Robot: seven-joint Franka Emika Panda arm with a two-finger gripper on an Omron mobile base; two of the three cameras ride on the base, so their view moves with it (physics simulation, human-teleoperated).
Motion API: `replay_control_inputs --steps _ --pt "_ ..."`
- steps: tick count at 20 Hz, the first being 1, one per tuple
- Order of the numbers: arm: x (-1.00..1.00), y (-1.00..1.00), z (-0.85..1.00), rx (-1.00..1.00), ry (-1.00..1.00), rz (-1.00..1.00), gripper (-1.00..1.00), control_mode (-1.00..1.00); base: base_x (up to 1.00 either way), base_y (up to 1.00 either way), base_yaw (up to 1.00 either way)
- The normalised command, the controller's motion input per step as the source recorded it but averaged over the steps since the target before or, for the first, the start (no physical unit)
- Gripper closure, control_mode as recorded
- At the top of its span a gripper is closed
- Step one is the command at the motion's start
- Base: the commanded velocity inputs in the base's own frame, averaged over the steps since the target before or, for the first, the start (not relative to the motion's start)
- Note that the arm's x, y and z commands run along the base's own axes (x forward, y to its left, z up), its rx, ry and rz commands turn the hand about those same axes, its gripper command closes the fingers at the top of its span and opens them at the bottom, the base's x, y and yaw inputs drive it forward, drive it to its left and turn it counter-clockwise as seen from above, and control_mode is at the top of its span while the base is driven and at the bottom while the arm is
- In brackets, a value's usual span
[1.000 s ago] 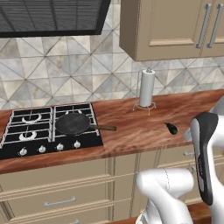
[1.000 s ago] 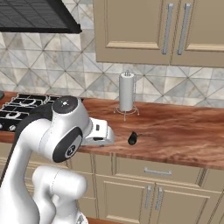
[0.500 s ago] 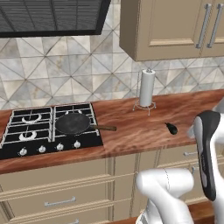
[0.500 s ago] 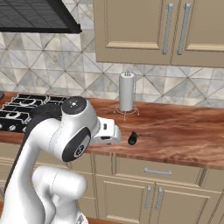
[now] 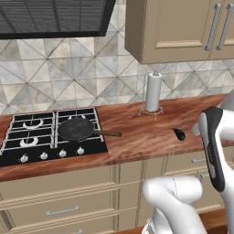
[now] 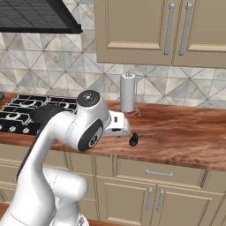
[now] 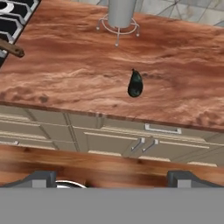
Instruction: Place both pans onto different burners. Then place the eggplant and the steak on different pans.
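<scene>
Claw (image 7: 112,177): two small dark finger tips standing wide apart, nothing between them; raised in front of the counter (image 7: 65,74), out past its front edge, looking down on the eggplant (image 7: 135,84).

Eggplant: small, elongated, glossy, nearly black, rounded at one end and tapering to the stem end. Lies flat on the counter, alone, near the front edge; bare wood on every side of it.

Counter: reddish-brown wood with flowing grain, straight front edge; beige panelled drawers and cabinet doors with slim metal handles below the eggplant's stretch of it.

Paper towel holder (image 5: 153,93): white upright cylinder on a thin wire stand, behind the eggplant toward the tiled wall, well apart from it.

Cooktop (image 5: 45,137): black, with black grates, silver-ringed burners and a row of silver knobs along its front; well to the left of the eggplant.

Dark pan (image 5: 76,129): round, shallow, blackish, on the front right burner; its long thin handle reaches right, past the cooktop edge over the wood, toward the eggplant but far short of it.
</scene>
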Motion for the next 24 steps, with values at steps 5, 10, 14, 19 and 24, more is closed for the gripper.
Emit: replay_control_inputs --steps 5,10,14,19,24 --pt "0.42 -0.09 -0.06 0.00 0.00 0.00 -1.00 -1.00 0.00 0.00 0.00" --pt "0.37 -0.07 -0.28 0.00 0.00 0.00 -1.00 -1.00 0.00 0.00 0.00" --pt "0.32 -0.04 -0.43 0.00 0.00 -0.01 -1.00 -1.00 0.00 0.00 0.00" --pt "0.28 -0.10 -0.31 0.00 0.00 -0.05 -1.00 -1.00 0.00 0.00 0.00" --pt "0.34 -0.05 -0.21 0.00 0.00 -0.06 -1.00 -1.00 0.00 0.00 0.00"
